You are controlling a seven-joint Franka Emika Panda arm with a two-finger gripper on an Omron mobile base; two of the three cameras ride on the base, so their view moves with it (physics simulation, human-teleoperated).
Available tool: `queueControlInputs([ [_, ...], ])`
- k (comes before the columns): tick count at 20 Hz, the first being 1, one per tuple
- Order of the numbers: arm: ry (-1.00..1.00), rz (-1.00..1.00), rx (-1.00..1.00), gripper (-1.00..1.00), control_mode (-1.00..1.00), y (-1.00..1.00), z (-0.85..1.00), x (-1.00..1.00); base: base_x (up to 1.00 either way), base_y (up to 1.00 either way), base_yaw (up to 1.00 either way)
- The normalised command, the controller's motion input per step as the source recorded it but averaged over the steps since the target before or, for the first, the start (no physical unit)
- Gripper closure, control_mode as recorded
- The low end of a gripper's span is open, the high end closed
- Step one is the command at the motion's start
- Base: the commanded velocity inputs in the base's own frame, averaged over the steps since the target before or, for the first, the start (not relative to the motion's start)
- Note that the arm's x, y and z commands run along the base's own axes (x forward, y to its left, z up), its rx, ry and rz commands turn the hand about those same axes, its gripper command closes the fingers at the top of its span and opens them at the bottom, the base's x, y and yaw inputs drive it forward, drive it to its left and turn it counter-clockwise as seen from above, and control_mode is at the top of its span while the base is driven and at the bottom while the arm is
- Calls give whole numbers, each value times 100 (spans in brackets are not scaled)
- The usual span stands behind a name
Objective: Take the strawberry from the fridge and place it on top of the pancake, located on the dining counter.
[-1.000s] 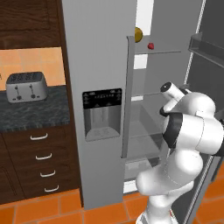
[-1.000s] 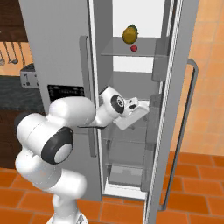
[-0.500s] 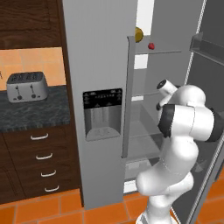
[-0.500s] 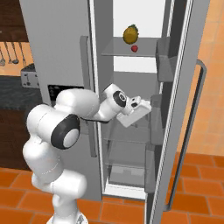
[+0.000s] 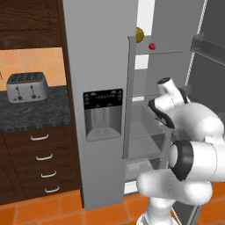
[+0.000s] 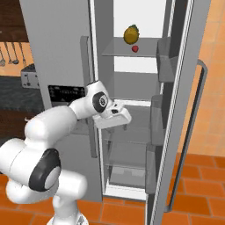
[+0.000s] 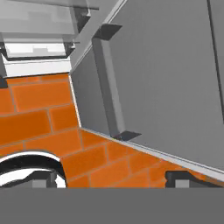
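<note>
Strawberry (image 6: 135, 48) sat on the upper fridge shelf (image 6: 132, 53) near the top centre of the right base frame, just beside and below a larger yellow-brown fruit (image 6: 131, 34). The end effector (image 6: 124, 117), at mid-frame in that view, hung well below the berry in front of the open fridge (image 5: 99, 66) compartment, holding nothing; in the hand frame its fingertips (image 7: 186, 178) stood wide apart at the bottom edge, over orange floor tiles (image 7: 39, 113) and the grey foot of the open door (image 7: 162, 74). In the left base frame the berry (image 5: 152, 45) showed at upper centre-right. A toaster (image 5: 27, 87) stood on the dark surface (image 5: 35, 113) at left, above drawers (image 5: 41, 162).
</note>
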Motion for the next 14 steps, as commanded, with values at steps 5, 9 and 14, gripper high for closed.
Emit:
queueControlInputs([
  [5, -6, 2, 54, -100, -100, 100, 14, -88, 0, 0, 0],
  [9, 0, 15, 28, -100, -100, 89, 89, -62, 0, 0, 0],
  [14, 0, 4, 6, -100, -100, 92, 30, -41, 0, 0, 0],
])
